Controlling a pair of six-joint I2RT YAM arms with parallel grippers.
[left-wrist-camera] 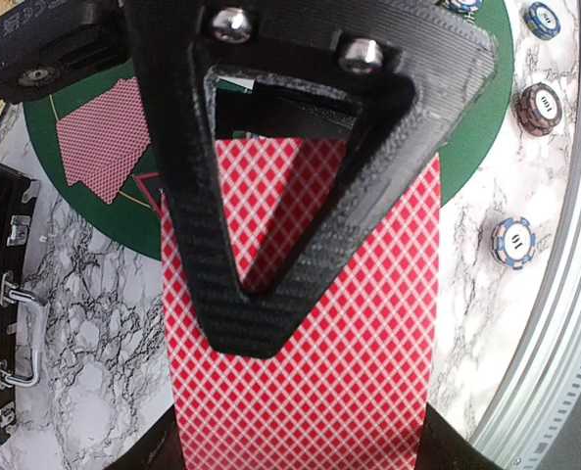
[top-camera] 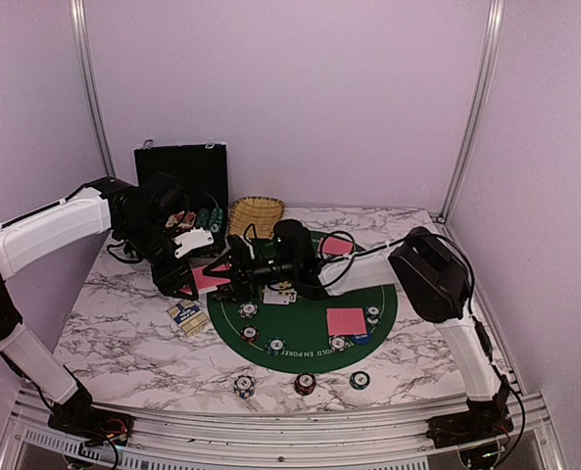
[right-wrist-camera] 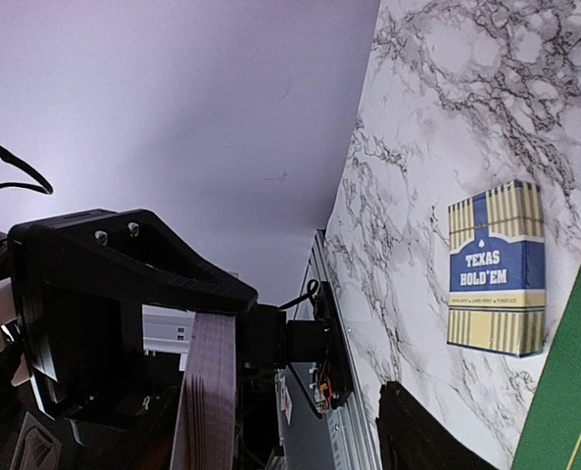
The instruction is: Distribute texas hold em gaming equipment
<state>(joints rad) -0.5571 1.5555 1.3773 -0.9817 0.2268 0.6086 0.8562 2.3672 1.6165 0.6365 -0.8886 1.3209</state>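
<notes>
My left gripper (top-camera: 194, 280) is shut on a deck of red-backed cards (left-wrist-camera: 310, 343), held over the marble at the left edge of the green mat (top-camera: 300, 328); the deck shows pink from above (top-camera: 212, 278). My right gripper (top-camera: 234, 271) reaches left across the mat, beside the left one, and is closing on the deck of cards, seen edge-on (right-wrist-camera: 204, 387). A face-down pile (top-camera: 346, 321), a pink card (top-camera: 337, 245) and face-up cards (top-camera: 280, 294) lie on the mat. Striped chips lie on the mat (top-camera: 250, 334) and along the front (top-camera: 305, 383).
The blue-and-gold Texas Hold'em card box (top-camera: 187, 316) lies on the marble left of the mat, also in the right wrist view (right-wrist-camera: 496, 264). The open black case (top-camera: 182, 176) and the straw basket (top-camera: 256, 215) stand at the back. The metal rail (top-camera: 270, 431) runs along the front.
</notes>
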